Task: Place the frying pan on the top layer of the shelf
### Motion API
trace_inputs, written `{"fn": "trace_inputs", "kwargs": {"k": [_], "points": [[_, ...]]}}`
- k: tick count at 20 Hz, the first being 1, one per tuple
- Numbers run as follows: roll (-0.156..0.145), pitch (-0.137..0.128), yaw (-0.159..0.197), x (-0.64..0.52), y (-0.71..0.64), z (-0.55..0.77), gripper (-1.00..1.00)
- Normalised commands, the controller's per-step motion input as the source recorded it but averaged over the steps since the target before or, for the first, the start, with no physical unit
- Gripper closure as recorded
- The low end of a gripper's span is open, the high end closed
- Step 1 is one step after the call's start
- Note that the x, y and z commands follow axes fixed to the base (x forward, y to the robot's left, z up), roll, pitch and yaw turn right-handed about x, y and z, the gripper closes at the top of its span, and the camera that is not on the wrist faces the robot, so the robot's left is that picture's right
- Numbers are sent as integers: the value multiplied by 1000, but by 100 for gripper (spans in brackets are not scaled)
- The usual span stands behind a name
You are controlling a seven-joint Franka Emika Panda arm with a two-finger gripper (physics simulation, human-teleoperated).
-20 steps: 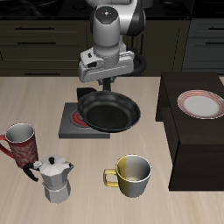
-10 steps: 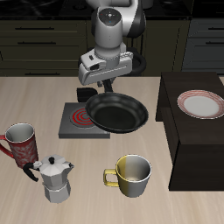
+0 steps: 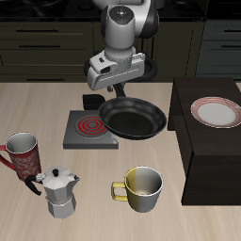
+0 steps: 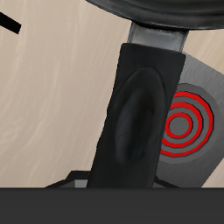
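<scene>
The black frying pan (image 3: 133, 119) hangs in the air above the table, between the burner plate and the shelf (image 3: 209, 141). My gripper (image 3: 115, 87) is shut on the pan's long black handle, which fills the wrist view (image 4: 140, 114); the pan's rim (image 4: 166, 12) shows at that view's edge. The shelf is a large dark boxy unit beside the pan, with a flat top. The fingertips themselves are hidden by the handle.
A grey burner plate with a red coil (image 3: 90, 128) lies under the handle, also in the wrist view (image 4: 185, 127). A white plate with red rim (image 3: 217, 112) sits on the shelf top. A red mug (image 3: 23, 151), a moka pot (image 3: 61, 191) and a yellow mug (image 3: 141, 187) stand nearer the front edge.
The gripper has carried the pan sideways off the burner plate toward the shelf, uncovering the red coil. Everything else stays put.
</scene>
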Motion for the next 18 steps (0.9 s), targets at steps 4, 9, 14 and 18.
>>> {"fn": "trace_inputs", "kwargs": {"k": [4,9,14,18], "points": [[14,-10,21,77,76,59,100],[20,-2,32,50,103,-7,100],[10,2,6,69,50,-49,100],[21,10,-4,49,107,-33,100]]}}
